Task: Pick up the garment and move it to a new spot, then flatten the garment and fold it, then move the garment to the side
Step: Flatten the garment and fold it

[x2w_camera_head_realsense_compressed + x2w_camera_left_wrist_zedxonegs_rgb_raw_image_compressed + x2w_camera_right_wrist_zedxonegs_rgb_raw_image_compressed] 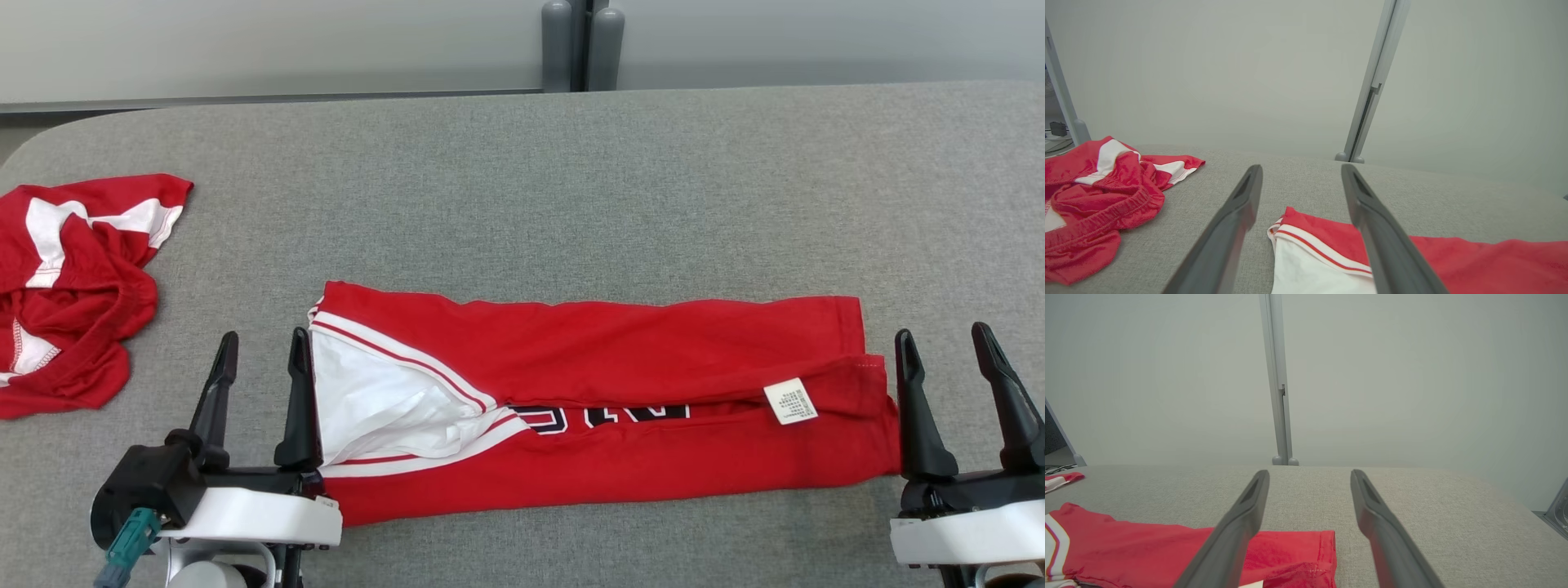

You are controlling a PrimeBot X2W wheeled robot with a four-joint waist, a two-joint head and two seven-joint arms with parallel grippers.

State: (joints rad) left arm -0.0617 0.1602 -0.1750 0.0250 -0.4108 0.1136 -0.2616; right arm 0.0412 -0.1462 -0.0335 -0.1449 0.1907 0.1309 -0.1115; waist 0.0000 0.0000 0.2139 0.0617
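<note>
Red jersey garment (604, 359) lying near the middle of the grey desk (571, 180) as a long left-to-right strip, both long edges turned in so that dark lettering (604, 415) and a white care label (790, 401) show along the join. The left gripper (264, 339) stands at the strip's left end and the right gripper (940, 333) just off its right end, each with fingers spread and gripping nothing. Judged stage: placing, flattening and lengthwise folds appear done; cross folds and the move aside remain. A second crumpled garment (73, 286) lies at the desk's left edge.
</note>
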